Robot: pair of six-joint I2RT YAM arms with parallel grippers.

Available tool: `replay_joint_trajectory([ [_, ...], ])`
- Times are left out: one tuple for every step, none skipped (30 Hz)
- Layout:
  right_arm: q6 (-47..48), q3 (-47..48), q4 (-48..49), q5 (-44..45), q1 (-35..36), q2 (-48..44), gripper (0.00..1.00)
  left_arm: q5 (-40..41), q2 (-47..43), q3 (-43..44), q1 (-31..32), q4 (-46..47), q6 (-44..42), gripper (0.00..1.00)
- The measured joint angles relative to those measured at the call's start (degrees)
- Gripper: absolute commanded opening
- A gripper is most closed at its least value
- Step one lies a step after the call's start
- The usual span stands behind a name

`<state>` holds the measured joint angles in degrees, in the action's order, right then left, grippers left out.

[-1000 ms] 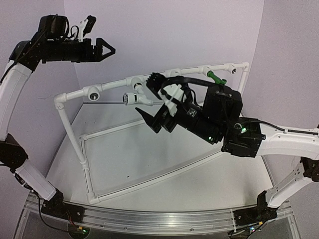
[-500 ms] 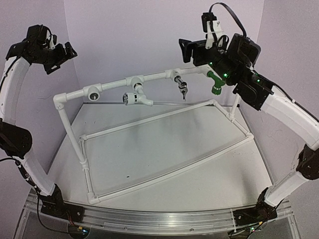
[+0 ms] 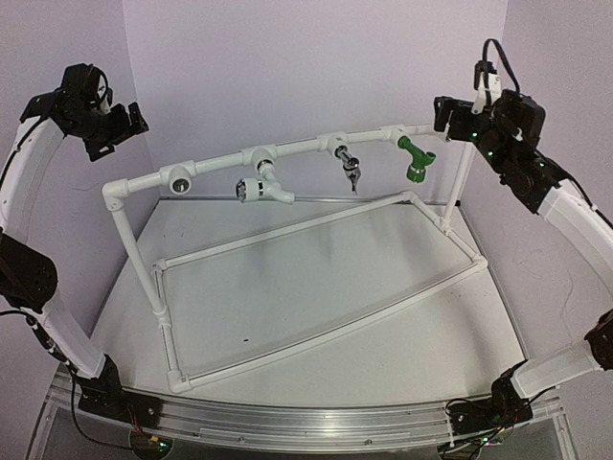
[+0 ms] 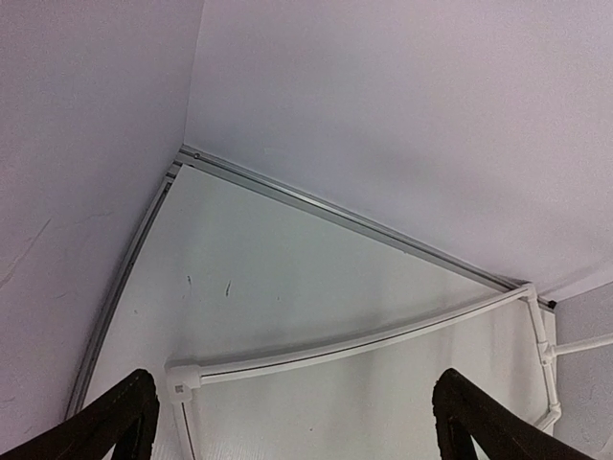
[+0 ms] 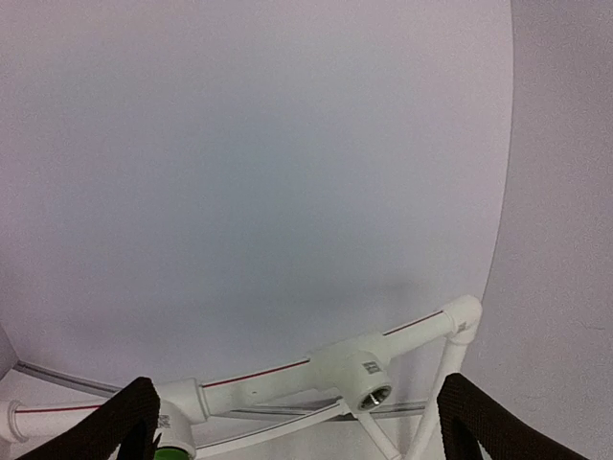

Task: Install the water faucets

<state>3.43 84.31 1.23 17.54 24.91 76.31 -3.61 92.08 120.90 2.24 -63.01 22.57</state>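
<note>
**White table, lilac walls, both grippers high and empty**

From above, plain lilac walls close in a white table, which has an aluminium rail along its near edge. A white pipe frame stands on the table. On its far top bar, left to right, sit the white faucet, the chrome faucet and the green faucet. The left gripper hovers high at the far left. The right gripper is high at the far right, near the green faucet.

In the left wrist view, black fingers are spread wide with nothing between them, over bare table and a base pipe.

In the right wrist view, the fingers are likewise wide apart and empty against blank wall. A round socket fitting on the top bar lies between them.
</note>
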Motion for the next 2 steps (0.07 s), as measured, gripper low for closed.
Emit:
replay_joint_trajectory([
  [-0.86, -0.65, -0.02, -0.44, -1.3, -1.22, 0.98, 0.33, -0.08, 0.0, 0.0, 0.13, 0.0, 1.0],
  [-1.67, -1.12, -0.06, -0.71, -2.56, -2.38, 0.98, 0.58, -0.15, 0.0, 0.0, 0.24, -0.02, 1.0],
])
